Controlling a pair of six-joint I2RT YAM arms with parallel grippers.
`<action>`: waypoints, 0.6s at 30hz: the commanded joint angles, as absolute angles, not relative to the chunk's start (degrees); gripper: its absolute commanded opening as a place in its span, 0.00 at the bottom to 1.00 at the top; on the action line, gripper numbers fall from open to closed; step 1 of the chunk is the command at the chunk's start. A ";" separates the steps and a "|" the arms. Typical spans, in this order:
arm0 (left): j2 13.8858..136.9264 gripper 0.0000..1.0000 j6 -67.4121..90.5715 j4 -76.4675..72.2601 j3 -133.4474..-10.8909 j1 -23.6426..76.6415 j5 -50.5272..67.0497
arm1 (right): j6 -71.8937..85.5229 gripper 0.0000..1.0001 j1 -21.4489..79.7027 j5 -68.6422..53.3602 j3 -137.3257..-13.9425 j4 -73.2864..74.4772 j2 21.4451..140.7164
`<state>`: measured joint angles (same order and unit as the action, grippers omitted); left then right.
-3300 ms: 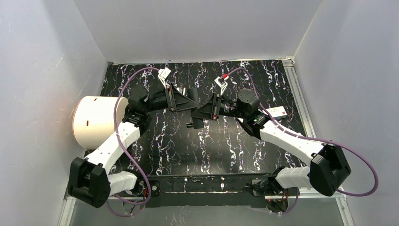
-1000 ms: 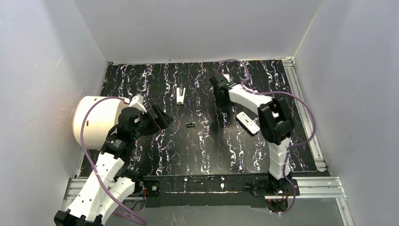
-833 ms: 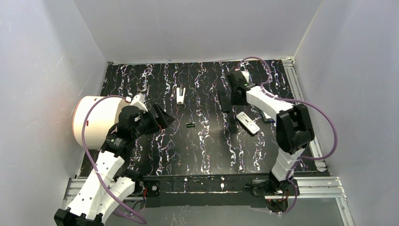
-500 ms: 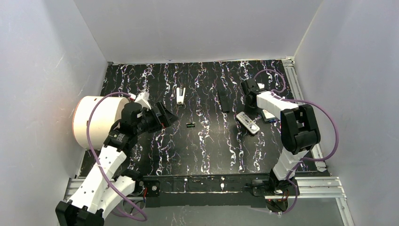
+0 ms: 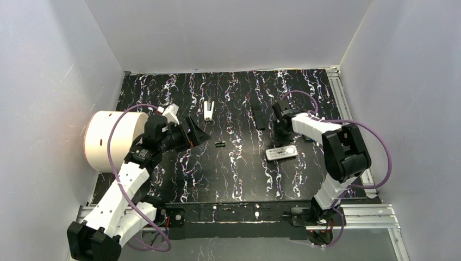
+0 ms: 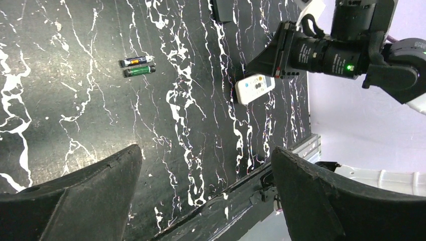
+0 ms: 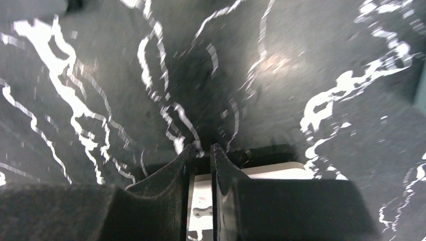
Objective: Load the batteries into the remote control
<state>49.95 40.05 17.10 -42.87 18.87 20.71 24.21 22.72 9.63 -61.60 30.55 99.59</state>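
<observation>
Top external view puts your right pincer [image 5: 279, 138] tip-down, right at the far edge of the remote control [image 5: 281, 153]. The remote lies buttons-up on the desk [image 5: 234, 179], right of centre. Right wrist view shows the jaws almost together, with a thin slit between them and white casing behind. You cannot tell whether they nip the remote's edge. Your left pincer [image 5: 199, 134] is spread wide and empty, pointing toward the batteries [image 5: 219, 144]. These are two cells lying side by side mid-desk, well apart from the remote.

As I judge it, a pinch on that thin edge could slip and skate the remote away. It could also drop the remote mid-turn, since the bay is probably underneath. On the left, closing over both cells at once could squeeze one out and send it rolling.
</observation>
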 commanded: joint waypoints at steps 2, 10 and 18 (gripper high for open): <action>51.66 0.99 39.76 14.80 -44.19 18.78 24.30 | 23.62 0.28 24.71 7.02 -58.34 33.21 95.03; 52.29 0.99 39.44 14.06 -43.65 18.85 24.70 | 30.94 0.69 24.63 22.37 -59.97 37.86 86.15; 51.33 0.99 39.36 13.55 -42.20 18.87 23.56 | 62.56 0.96 24.44 28.37 -53.94 45.87 78.13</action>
